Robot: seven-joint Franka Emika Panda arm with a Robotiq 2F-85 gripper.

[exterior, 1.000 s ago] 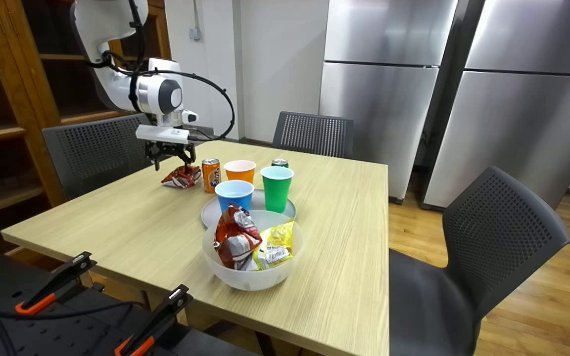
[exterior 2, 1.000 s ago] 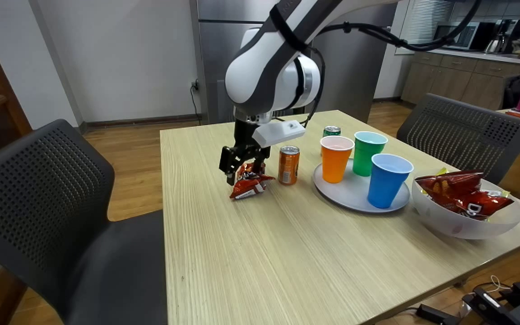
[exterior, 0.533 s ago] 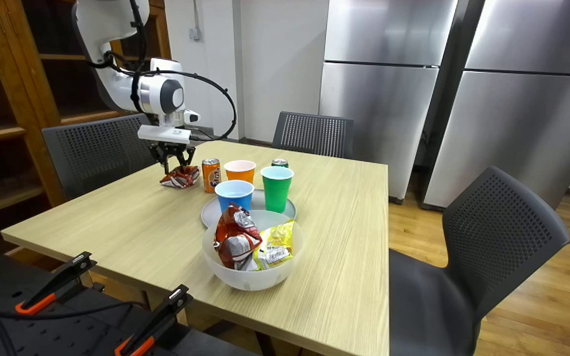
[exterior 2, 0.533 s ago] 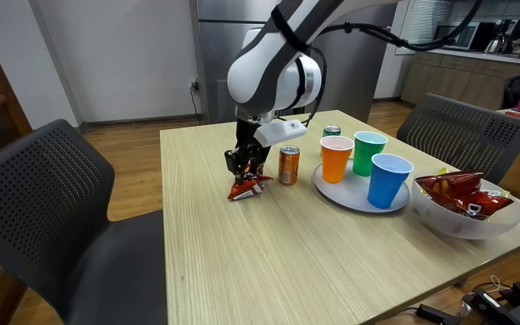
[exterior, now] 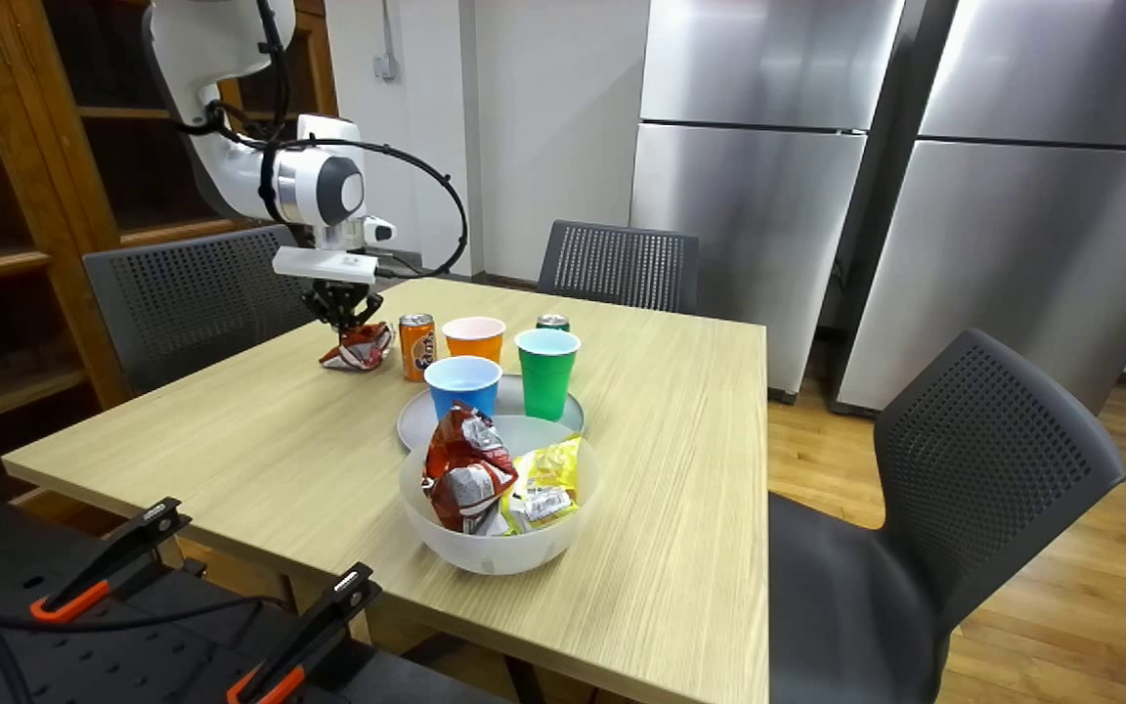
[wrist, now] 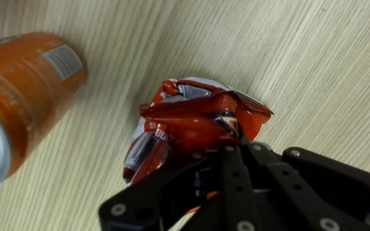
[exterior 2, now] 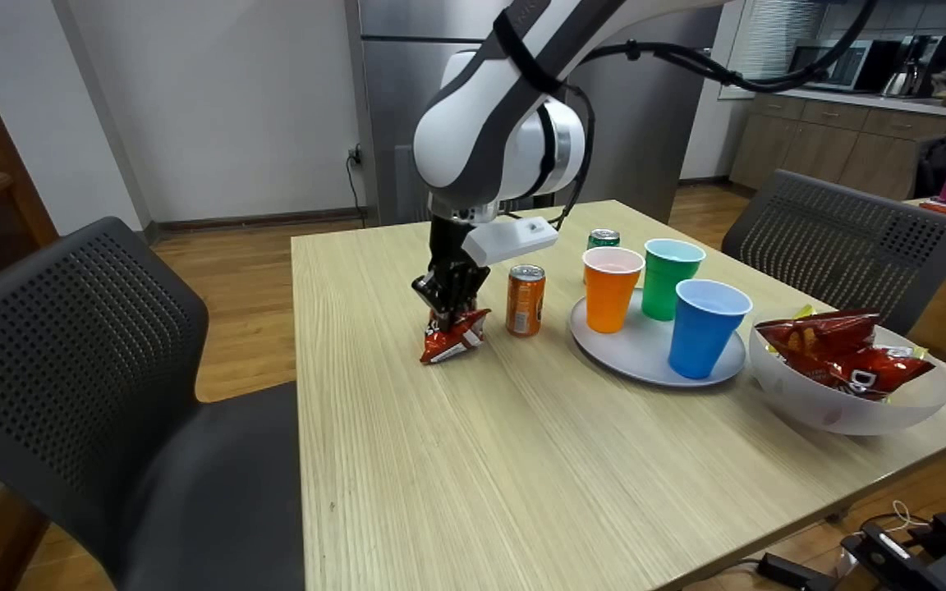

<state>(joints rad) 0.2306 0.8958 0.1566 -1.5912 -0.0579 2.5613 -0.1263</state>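
Though glossy and crinkled, a red bag (wrist: 186, 125) tight in the clamped hand (wrist: 243, 146), beside a smooth cylindrical can (wrist: 30, 86)

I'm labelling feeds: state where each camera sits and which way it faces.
In an exterior view: raised, looking over the bowl toward the fridges; arm and gripper at left.
In an exterior view: raised beside the table, facing the orange can; arm and gripper central.
Wrist view: on the arm's end, looking down at the gripped red bag; gripper at bottom.
Both exterior views share bowl and arm.
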